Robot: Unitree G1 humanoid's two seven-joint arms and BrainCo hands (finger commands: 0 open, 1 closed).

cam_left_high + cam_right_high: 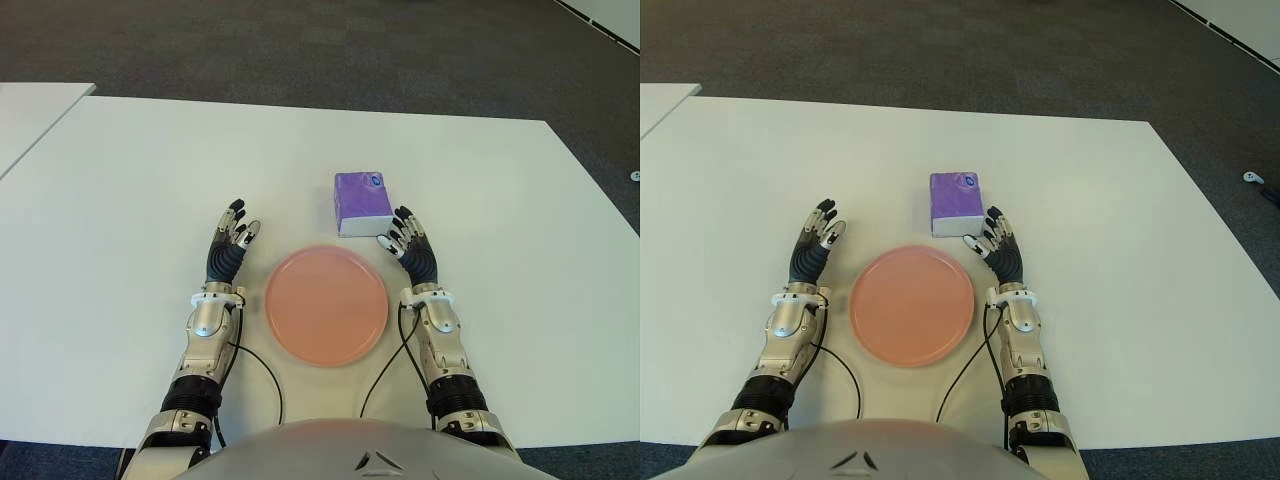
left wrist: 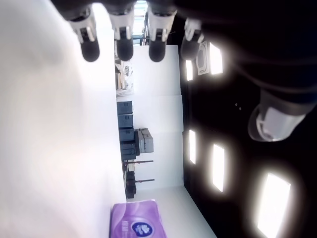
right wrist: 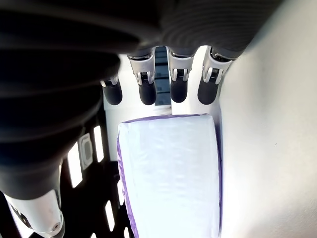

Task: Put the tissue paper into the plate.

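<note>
**Tissue pack lies beyond the plate, right hand at its near edge**

The purple tissue pack [image 1: 362,203] lies flat on the white table [image 1: 120,200], just beyond the far right rim of the pink plate [image 1: 326,305] and apart from it. Its long axis runs away from the robot, almost square to the table's front edge. On its purple top sits a small round blue-and-white emblem near the far end; no writing on it can be read. The near face of the pack is white.

The right hand [image 1: 410,248] shows just at the pack's near right corner, fingers [image 3: 147,90] stretched out straight and grasping nothing; whether the tips touch the pack cannot be told. The left hand [image 1: 230,247] shows beside the plate's left rim, fingers likewise extended and empty.

Bare tabletop spreads wide on every side of pack and plate, with the table's edges well away.
</note>
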